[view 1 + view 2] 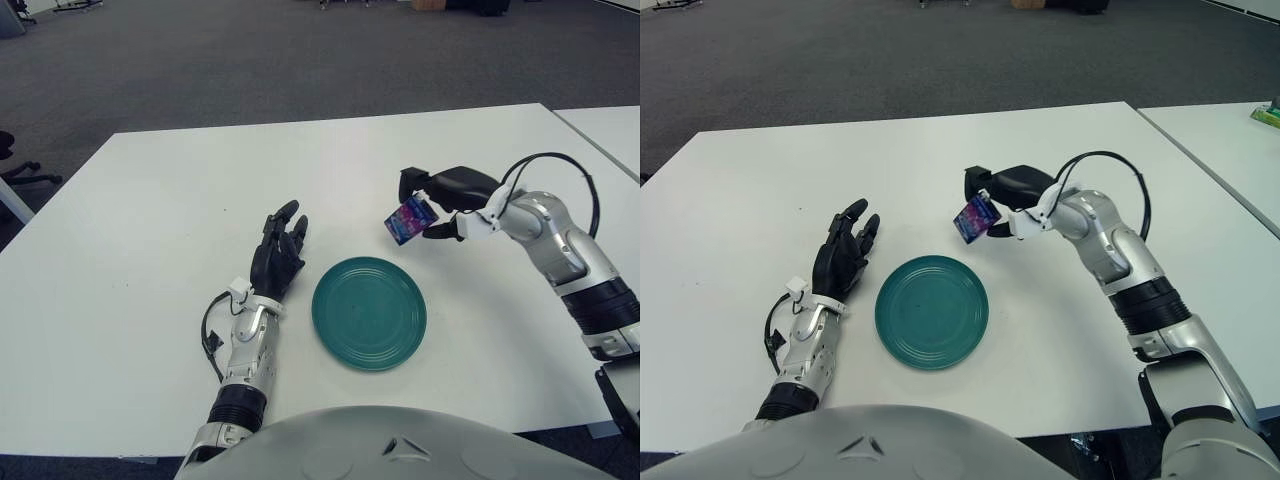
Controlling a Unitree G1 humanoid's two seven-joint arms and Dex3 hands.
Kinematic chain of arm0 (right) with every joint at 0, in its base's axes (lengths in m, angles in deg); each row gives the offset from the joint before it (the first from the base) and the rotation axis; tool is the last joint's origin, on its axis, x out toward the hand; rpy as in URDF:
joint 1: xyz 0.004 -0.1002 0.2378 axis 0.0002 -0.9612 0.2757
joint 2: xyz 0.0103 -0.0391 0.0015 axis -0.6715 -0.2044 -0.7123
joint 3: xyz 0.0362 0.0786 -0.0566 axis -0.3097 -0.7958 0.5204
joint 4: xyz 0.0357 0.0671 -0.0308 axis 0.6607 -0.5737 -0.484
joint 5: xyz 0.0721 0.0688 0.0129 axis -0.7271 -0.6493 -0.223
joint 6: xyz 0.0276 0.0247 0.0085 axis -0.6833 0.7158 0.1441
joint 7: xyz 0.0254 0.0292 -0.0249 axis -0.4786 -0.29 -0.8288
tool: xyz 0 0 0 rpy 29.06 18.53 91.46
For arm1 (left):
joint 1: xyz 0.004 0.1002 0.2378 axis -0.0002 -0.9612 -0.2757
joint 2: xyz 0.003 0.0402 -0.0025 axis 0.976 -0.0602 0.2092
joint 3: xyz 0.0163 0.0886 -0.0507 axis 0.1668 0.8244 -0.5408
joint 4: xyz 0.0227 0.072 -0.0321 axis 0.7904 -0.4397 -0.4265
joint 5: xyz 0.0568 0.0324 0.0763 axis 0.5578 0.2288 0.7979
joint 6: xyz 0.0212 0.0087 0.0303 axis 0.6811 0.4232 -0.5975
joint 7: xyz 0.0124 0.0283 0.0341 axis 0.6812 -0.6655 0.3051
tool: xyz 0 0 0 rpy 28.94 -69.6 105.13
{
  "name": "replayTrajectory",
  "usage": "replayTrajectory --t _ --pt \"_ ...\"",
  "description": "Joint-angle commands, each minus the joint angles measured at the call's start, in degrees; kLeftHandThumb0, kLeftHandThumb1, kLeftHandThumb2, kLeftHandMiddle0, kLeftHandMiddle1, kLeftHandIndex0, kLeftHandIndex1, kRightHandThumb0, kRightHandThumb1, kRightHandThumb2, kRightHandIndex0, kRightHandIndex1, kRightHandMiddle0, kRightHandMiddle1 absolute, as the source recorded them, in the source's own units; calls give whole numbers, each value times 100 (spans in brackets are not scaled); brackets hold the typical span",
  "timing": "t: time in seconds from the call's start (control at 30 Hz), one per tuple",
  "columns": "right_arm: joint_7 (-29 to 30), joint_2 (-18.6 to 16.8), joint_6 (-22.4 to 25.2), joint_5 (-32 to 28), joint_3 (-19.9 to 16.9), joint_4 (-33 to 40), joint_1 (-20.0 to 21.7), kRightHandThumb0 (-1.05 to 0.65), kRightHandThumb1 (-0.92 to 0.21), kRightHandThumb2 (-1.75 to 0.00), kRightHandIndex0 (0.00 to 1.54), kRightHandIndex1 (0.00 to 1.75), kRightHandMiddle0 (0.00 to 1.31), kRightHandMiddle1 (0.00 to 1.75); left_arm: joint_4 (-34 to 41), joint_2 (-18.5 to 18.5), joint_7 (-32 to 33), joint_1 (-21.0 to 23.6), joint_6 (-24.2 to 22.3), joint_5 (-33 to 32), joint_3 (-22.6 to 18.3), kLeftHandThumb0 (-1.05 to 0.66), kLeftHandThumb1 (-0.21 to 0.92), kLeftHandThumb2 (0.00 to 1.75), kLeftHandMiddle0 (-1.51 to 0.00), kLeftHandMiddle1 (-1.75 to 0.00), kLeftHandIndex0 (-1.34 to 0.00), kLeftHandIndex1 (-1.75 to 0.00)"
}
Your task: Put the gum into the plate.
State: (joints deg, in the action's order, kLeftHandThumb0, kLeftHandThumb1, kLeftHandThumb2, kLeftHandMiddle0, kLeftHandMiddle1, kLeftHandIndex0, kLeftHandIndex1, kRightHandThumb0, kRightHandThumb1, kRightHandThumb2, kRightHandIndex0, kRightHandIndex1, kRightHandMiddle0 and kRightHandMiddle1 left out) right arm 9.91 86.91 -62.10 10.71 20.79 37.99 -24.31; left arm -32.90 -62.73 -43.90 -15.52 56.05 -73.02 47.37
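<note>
The gum is a small blue and purple packet. My right hand is shut on it and holds it above the white table, just beyond the far right rim of the plate. The plate is round, teal and holds nothing. It sits near the table's front edge, in the middle. My left hand shows on its edge just above the table just left of the plate, holding nothing.
A second white table stands to the right across a narrow gap. Grey carpet lies beyond the table's far edge. A black office chair base shows at the far left.
</note>
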Motion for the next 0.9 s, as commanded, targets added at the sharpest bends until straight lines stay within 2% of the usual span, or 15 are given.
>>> replayTrajectory --t 0.0,0.3,0.47,0.87 --pt "-5 -103 -107 53 106 81 -35 -39 -69 -84 58 175 34 175 -294 -448 25 -386 -58 -81 -73 -88 92 91 -31 -1 0 -70" --pt "229 -374 -373 246 373 352 -417 -39 -70 -82 59 175 33 175 -235 -466 154 -427 0 70 -18 -85 92 92 -32 -1 0 -73" --pt "288 -478 -562 240 419 510 -487 -38 -71 -81 60 175 33 175 -224 -457 187 -442 26 122 -3 -84 92 93 -32 -1 0 -75" --pt "129 -600 -508 485 533 995 -707 -38 -71 -80 63 175 32 175 -289 -482 18 -414 -94 -103 -32 -84 92 93 -33 0 0 -78"
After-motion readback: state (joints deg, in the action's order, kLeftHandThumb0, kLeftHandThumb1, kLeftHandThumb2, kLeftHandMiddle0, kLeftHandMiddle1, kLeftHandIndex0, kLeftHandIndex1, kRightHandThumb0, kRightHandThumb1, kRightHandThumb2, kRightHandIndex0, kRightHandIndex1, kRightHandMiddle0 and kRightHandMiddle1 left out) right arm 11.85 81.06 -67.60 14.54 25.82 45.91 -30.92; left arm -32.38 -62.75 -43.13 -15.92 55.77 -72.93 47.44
